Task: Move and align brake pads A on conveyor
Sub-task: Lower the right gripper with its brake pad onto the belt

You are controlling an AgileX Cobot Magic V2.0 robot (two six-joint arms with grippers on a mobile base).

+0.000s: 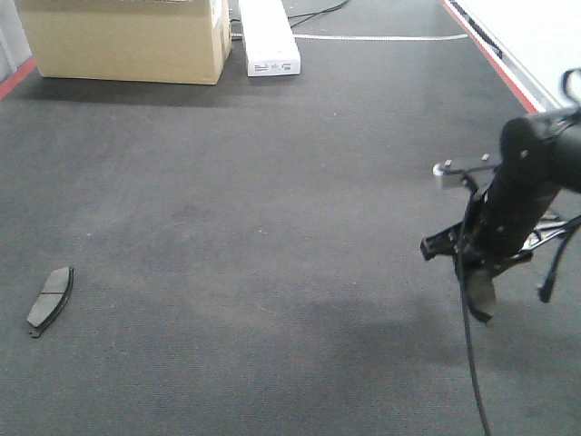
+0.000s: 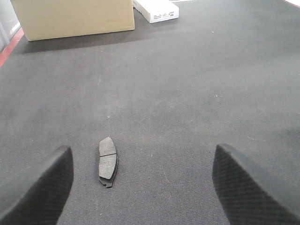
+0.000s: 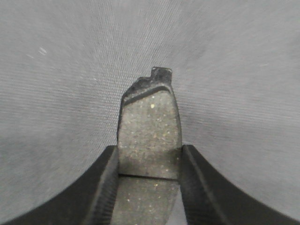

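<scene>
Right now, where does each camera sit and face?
Front view: up high, looking along the dark grey felt-like belt; right arm shows.
Left wrist: above the belt, looking out across it; open left end effector frames a flat dark grey brake pad, shared with front view.
Right wrist: facing belt; right end effector clamps a second pad.

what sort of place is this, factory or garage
Probably a factory-style line or test cell: a wide dark conveyor belt with a red edge strip, a brake pad lying on it, another pad in the right gripper, and a cardboard box.
</scene>
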